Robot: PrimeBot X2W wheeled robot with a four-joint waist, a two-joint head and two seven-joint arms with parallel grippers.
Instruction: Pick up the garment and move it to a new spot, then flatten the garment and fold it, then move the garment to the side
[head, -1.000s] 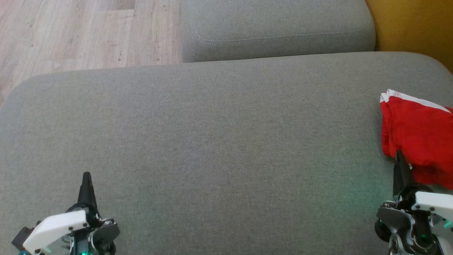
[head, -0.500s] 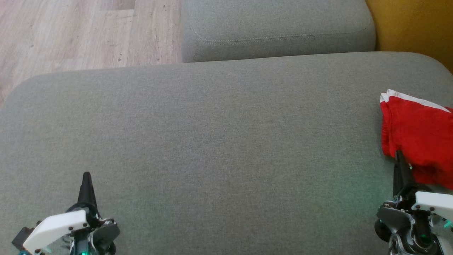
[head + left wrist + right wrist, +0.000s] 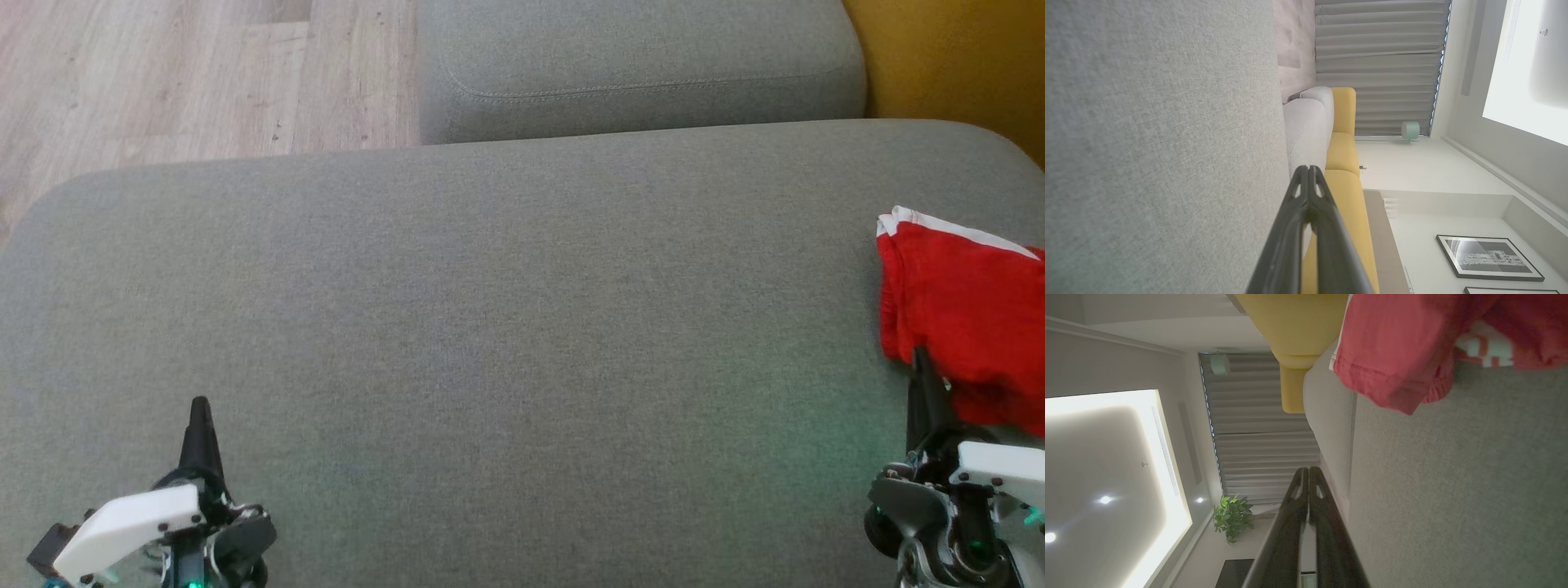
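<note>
Garment (image 3: 967, 314): red, soft, likely light and limp, heaped at right edge of cushion (image 3: 490, 327) | hold: near hem, I judge | my left gripper (image 3: 198, 404), right gripper (image 3: 920, 359): 2 closed, empty.

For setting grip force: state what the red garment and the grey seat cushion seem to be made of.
Red garment: soft thin cloth, probably cotton or a blend, matte; it creases and shows a stitched hem and white trim.
Grey seat cushion: woven upholstery fabric over padding, matte; flecked weave and rounded edges suggest it.
</note>
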